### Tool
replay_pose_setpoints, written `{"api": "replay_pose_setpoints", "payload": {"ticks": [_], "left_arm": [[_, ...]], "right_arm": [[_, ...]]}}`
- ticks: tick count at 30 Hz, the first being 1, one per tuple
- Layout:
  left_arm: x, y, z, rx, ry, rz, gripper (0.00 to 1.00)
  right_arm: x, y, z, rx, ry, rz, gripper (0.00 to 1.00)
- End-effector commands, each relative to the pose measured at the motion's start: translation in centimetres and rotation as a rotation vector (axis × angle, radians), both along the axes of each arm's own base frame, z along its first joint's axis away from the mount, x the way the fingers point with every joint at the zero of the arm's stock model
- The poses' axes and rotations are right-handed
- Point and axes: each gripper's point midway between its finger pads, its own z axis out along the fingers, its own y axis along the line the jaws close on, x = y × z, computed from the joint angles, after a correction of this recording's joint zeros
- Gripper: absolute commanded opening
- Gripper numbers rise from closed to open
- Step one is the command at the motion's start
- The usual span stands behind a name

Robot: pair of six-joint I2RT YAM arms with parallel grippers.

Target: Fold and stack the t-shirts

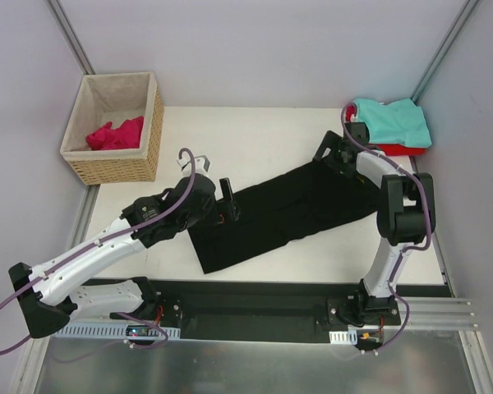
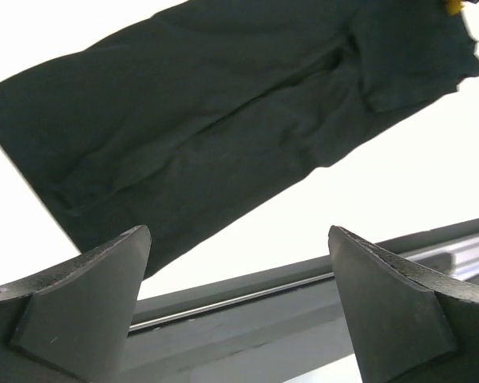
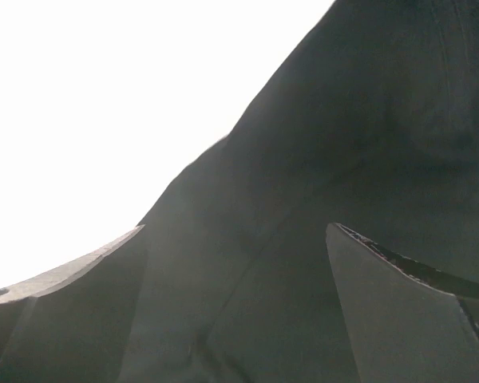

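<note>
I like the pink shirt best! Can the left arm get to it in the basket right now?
Probably yes. The pink t-shirt lies in the open-topped wicker basket, which stands close to the left arm, with nothing between them. Its fingers are open and empty, by the black t-shirt.

The overhead view was bright and evenly lit from above, sharp from edge to edge, with only faint, soft shadows on the matte white tabletop (image 1: pixel 263 139). The large black cloth t-shirt (image 1: pixel 283 213) read as a nearly flat dark shape with few folds visible. In the left wrist view the tabletop was blown out to pure white, while the shirt's creases showed clearly. The left arm's dark grey jaws sat close at the bottom edge, slightly soft. The right wrist view was dimmer and blurred: white glare at the upper left, murky black cloth elsewhere, and the right arm's dark grey jaws barely distinct against it.
</note>
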Motion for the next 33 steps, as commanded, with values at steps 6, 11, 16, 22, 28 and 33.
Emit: {"api": "replay_pose_setpoints", "payload": {"ticks": [6, 11, 16, 22, 28, 33], "left_arm": [[0.8, 3.5, -1.7, 0.106, 0.037, 0.064, 0.99], [1.7, 2.9, -2.3, 0.129, 0.066, 0.062, 0.99], [2.0, 2.2, -2.9, 0.139, 0.092, 0.051, 0.99], [1.9, 2.5, -3.0, 0.139, 0.089, 0.053, 0.99], [2.1, 2.9, -3.0, 0.136, 0.093, 0.065, 0.99], [2.4, 2.9, -3.1, 0.137, 0.095, 0.072, 0.99]], "right_arm": [[6.8, 0.2, 3.9, 0.187, -0.236, 0.01, 0.96], [7.8, -0.2, 6.0, 0.202, -0.297, 0.017, 0.96], [8.3, -0.4, 6.4, 0.207, -0.305, 0.019, 0.96], [9.0, -1.1, 5.8, 0.224, -0.298, -0.004, 0.96], [9.0, -0.8, 5.1, 0.238, -0.284, -0.005, 0.96], [8.6, -1.0, 3.3, 0.235, -0.246, -0.017, 0.96]]}}
